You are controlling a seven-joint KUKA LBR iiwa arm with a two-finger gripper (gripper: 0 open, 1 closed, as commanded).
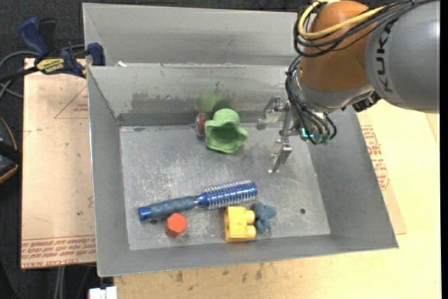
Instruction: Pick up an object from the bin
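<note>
Arm [413, 59] was seen nearest the lens, reaching in from the right. End effector [273, 143] was hung over bare floor of the bin [154, 164], right of centre, with fingers spread and nothing gripped. Closest item was a green floppy cup-shaped thing [225, 131], just to its left by the back wall, with a small reddish piece [201, 124] tucked against it. It was judged light, soft and rubbery. Its wall is likely to fold, so the rim lip is best pinched. Blue brush [199, 200], orange piece [176, 223], yellow block [239, 224] and grey-blue lump [265, 216] were laid well apart from it, along the near edge.
</note>
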